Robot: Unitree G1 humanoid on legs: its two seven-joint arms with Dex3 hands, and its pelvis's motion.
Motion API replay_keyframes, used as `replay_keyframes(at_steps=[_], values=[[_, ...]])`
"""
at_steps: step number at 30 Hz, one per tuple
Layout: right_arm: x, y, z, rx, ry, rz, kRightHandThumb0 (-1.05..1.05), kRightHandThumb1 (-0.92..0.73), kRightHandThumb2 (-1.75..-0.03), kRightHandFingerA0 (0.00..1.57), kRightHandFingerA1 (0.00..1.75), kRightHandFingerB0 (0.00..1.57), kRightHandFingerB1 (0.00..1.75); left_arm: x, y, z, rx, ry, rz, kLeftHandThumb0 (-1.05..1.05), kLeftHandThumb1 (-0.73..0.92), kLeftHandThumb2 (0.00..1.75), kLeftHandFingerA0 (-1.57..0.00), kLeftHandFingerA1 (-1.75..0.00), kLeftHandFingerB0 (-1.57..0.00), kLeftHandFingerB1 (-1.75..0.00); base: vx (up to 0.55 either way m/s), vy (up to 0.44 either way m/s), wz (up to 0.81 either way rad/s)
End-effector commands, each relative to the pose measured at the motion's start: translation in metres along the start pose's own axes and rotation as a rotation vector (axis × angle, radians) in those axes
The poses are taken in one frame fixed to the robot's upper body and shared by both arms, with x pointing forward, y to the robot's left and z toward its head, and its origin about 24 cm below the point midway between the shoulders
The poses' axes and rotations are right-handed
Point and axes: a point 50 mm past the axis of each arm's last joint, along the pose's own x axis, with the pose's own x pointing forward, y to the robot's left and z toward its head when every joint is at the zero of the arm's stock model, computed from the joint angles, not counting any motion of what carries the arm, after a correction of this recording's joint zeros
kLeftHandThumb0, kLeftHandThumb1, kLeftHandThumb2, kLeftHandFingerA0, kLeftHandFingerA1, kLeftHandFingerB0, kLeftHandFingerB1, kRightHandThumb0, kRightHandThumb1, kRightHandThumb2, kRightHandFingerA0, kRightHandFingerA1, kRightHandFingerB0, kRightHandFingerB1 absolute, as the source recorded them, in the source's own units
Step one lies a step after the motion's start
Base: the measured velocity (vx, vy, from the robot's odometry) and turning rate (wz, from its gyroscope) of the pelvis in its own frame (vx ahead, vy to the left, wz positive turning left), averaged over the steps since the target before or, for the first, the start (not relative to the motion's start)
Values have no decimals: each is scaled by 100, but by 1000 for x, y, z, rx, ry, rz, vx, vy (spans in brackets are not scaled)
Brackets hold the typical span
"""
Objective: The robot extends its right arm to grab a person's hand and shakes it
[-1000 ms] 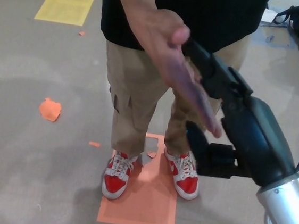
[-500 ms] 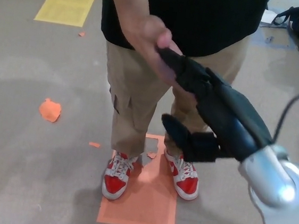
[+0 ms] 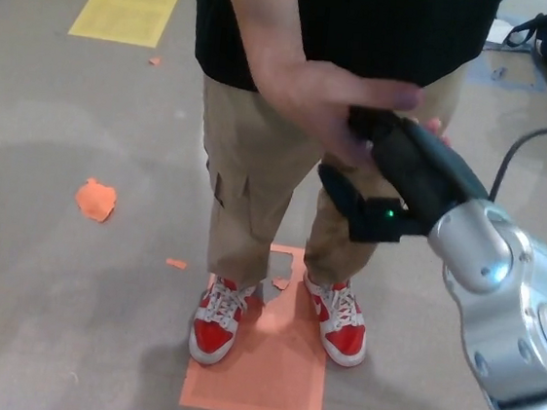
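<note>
Person's hand (image 3: 328, 103) now wraps right hand (image 3: 394, 174), fingers clamped on it, over grey floor (image 3: 69, 291) w/ orange mat (image 3: 261, 370).

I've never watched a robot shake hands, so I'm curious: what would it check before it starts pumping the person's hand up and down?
1. Right hand meets the person's hand: ok, they touch.
2. Person's thumb lies over the top of the right hand: ok.
3. Robot fingers fully wrapped around the palm: cannot tell, contact is hidden.
4. Person stands steady, red shoes on the orange floor mat: ok.
5. Left hand out of the way: ok, not in view.
</note>
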Motion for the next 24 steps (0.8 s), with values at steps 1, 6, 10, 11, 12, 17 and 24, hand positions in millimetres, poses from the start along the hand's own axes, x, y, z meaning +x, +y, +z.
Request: replay_keyframes(at_steps=[1,6,10,11,12,17,24], values=[[5,-1,-4,3,84,-21,-95,-80,-114,0,15,0,10,-3,8,-3,8,-1,21,-69,92,69,-29,-32,-24,-31,0,0,0],[9,2,2,9,85,-13,-97,-79,-114,0,13,0,9,-3,9,-3,13,-8,17,-68,92,69,-29,-32,-24,-31,0,0,0],[12,7,0,12,99,-4,-97,-78,-113,0,12,0,9,-3,9,-3,22,-4,12,-69,92,69,-28,-32,-22,-30,0,0,0],[15,10,-1,-3,105,-1,-97,-79,-114,0,13,0,9,-3,9,-4,14,3,16,-69,92,69,-29,-32,-24,-31,0,0,0],[17,13,-2,-17,112,5,-98,-79,-114,0,13,0,8,-3,9,-4,10,8,18,-68,92,68,-31,-32,-26,-31,0,0,0],[28,18,-5,-82,139,22,-93,-75,-113,0,19,0,10,-4,8,-6,32,0,20,-68,92,69,-33,-33,-26,-32,0,0,0],[46,21,-14,-125,200,19,-70,-74,-63,40,42,2,19,-4,7,-7,16,3,8,-67,92,69,-29,-32,-24,-30,0,0,0]])
